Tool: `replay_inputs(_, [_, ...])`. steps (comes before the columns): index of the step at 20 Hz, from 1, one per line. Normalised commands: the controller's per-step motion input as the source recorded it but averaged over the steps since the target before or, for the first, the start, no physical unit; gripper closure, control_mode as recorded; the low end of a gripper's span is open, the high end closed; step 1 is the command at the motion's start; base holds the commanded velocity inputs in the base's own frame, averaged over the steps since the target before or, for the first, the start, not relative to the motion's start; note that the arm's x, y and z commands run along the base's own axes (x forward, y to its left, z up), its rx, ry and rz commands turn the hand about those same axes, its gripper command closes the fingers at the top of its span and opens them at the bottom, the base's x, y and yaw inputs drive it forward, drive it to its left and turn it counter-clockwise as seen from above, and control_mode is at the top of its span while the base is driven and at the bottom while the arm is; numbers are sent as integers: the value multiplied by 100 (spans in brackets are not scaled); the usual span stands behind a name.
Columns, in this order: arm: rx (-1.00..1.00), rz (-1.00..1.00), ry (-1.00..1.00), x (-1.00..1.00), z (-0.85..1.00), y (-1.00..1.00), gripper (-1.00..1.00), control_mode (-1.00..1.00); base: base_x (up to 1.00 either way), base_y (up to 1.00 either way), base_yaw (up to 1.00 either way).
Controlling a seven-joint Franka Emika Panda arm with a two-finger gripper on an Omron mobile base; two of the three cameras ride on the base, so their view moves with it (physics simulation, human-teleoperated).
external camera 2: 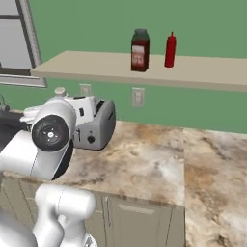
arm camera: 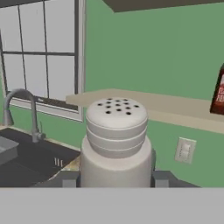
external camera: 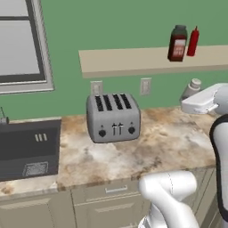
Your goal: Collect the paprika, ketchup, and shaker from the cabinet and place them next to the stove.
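The 2 dark fingers of the gripper clamp the small pale grey domed shaker upright between them.

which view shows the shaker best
The hand view: the shaker sits close and centred between the gripper fingers, its holed top plain. The left base view shows just its small top above the arm, below the cabinet. The right base view shows a tiny cap peeking over the arm.
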Motion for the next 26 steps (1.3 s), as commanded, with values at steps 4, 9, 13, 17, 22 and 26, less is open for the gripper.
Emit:
replay_inputs(4, [0,0,0,0,0,0,100,100,-20,96,21])
replay_inputs(9, [0,0,0,0,0,0,100,100,-28,81,33])
replay_inputs(13, [0,0,0,0,0,0,100,100,-24,51,46])
replay_inputs(17, [0,0,0,0,0,0,100,100,-2,31,60])
replay_inputs(22, [0,0,0,0,0,0,100,100,0,26,68])
replay_inputs(26, [0,0,0,0,0,0,100,100,0,28,68])
